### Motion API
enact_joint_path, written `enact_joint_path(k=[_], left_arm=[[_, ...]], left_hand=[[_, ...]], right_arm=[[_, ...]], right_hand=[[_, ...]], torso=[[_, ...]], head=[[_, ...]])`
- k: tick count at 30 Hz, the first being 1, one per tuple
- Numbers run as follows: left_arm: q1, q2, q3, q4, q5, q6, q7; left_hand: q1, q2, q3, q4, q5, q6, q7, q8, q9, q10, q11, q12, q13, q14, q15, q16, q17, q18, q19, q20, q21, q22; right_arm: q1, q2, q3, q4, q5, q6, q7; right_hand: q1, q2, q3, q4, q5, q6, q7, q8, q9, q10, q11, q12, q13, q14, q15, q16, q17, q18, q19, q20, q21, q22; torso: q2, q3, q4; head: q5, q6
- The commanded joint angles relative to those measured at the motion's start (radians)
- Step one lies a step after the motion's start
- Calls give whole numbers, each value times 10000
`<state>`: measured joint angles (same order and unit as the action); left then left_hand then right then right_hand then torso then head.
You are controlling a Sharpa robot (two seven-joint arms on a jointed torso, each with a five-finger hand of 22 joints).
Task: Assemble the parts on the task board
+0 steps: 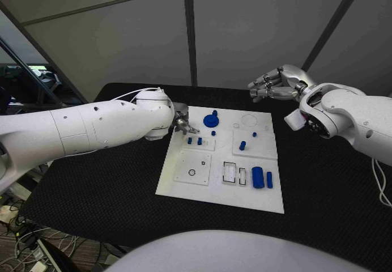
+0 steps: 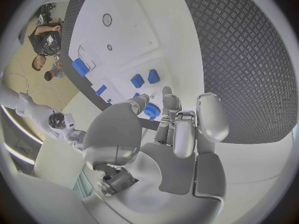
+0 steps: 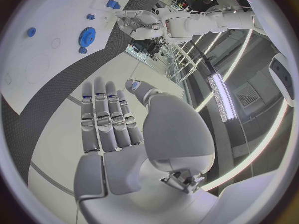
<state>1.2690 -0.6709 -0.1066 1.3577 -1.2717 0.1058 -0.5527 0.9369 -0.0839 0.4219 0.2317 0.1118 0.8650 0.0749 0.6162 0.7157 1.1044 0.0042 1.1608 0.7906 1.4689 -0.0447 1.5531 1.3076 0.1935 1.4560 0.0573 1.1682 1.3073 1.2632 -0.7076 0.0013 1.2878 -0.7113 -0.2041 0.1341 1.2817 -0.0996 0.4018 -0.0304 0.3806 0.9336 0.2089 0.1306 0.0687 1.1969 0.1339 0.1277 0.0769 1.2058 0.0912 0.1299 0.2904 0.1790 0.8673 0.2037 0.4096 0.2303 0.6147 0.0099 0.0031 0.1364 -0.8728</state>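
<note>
Centrally, black table [image 1: 327,187] carries white board [image 1: 184,190]. Left hand [image 1: 181,121] over board's far-left corner, fingers curled near blue gear [image 1: 212,119], grasp unclear. Right hand [image 1: 276,84] raised beyond board, fingers extended, empty. Blue cylinder [image 1: 257,177] near front edge; small pegs [image 1: 242,145] mid-board.

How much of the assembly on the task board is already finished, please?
Done: some small blue pegs stand on the task board. In hand: nothing visible; the left hand is at the board's edge, the right hand open above the table. Left: two cylinders lie loose.
</note>
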Motion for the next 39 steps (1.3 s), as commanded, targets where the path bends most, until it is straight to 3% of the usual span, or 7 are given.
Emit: enact_joint_path(k=[1,11,14,17,20,30,39], left_arm=[[16,-19,105,-18,-20,-794,122],[13,-29,329,-129,60,-1627,643],[13,-13,334,-181,280,-2094,1313],[-1,31,289,-206,420,-2594,2276],[-57,67,154,-214,308,-3163,3358],[-433,349,-69,-471,-1918,-4483,5963],[-672,751,-140,-987,-2970,-4135,6365]], left_hand=[[-61,5,-28,12,15,58,-14,-63,-11,-54,22,-38,-27,913,-66,28,2398,-1211,56,-9,-43,1676],[117,-24,-228,253,36,-235,105,-235,-94,-962,123,-745,-1130,621,13,-364,1805,-1053,-255,36,-1042,1433],[668,-128,-344,238,32,-650,355,-554,-358,-1726,372,-1322,-1710,-269,216,-1537,243,-738,-1032,208,-3236,870],[1728,-473,-338,-326,35,-1241,585,-1027,-800,-2601,604,-2007,-2107,-2336,467,-4032,-2647,-211,-2732,430,-7419,-337],[2955,-810,-374,-877,-30,-1552,858,-1511,-1457,-3308,852,-3015,-2847,-4341,766,-6391,-4931,-165,-3489,647,-8479,-1054],[4725,-1145,-75,-1838,16,-297,506,-2745,-3708,-2486,846,-5174,-5038,-3536,595,-6441,-5734,-138,-2632,591,-9015,-1626],[4615,-1241,-223,-1829,24,146,391,-3242,-4398,-2343,806,-6083,-5800,-2006,559,-4131,-3855,-259,-1834,527,-7739,-831]], right_arm=[[20,5,4,-16,1,72,56],[19,-6,3,-16,-1,68,48],[19,-20,3,-4,-1,56,43],[19,-30,3,8,-1,44,43],[20,-42,3,23,-1,32,47],[20,-34,3,68,-3,-4,73],[20,-11,3,80,-187,-41,100]], right_hand=[[13,24,53,-5,45,0,-15,60,1,-29,-24,43,-16,22,-62,-9,-14,21,48,13,-46,-9],[13,24,53,-5,45,0,-15,60,1,-29,-24,43,-16,22,-62,-9,-14,21,48,13,-46,-9],[13,24,53,-5,45,0,-15,60,1,-29,-24,43,-16,22,-62,-9,-14,21,48,13,-46,-9],[13,24,53,-5,45,0,-15,60,1,-29,-24,43,-16,22,-62,-9,-14,21,48,13,-46,-9],[17,22,59,-13,49,-9,-13,61,-1,-38,-23,48,-23,16,-61,-13,-20,20,48,14,-57,-12],[17,22,59,-13,49,-9,-13,61,-1,-38,-23,48,-23,16,-61,-13,-20,20,48,14,-57,-12],[17,22,59,-13,49,-9,-13,61,-1,-38,-23,48,-23,16,-61,-13,-20,20,48,14,-57,-12]], torso=[[0,7,-8],[-5,17,-5],[-7,23,-6],[-1,16,-17],[-2,10,-18],[13,2,-34],[11,-1,-15]], head=[[12,2],[1,6],[-34,57],[-94,129],[-170,204],[-441,430],[-575,567]])
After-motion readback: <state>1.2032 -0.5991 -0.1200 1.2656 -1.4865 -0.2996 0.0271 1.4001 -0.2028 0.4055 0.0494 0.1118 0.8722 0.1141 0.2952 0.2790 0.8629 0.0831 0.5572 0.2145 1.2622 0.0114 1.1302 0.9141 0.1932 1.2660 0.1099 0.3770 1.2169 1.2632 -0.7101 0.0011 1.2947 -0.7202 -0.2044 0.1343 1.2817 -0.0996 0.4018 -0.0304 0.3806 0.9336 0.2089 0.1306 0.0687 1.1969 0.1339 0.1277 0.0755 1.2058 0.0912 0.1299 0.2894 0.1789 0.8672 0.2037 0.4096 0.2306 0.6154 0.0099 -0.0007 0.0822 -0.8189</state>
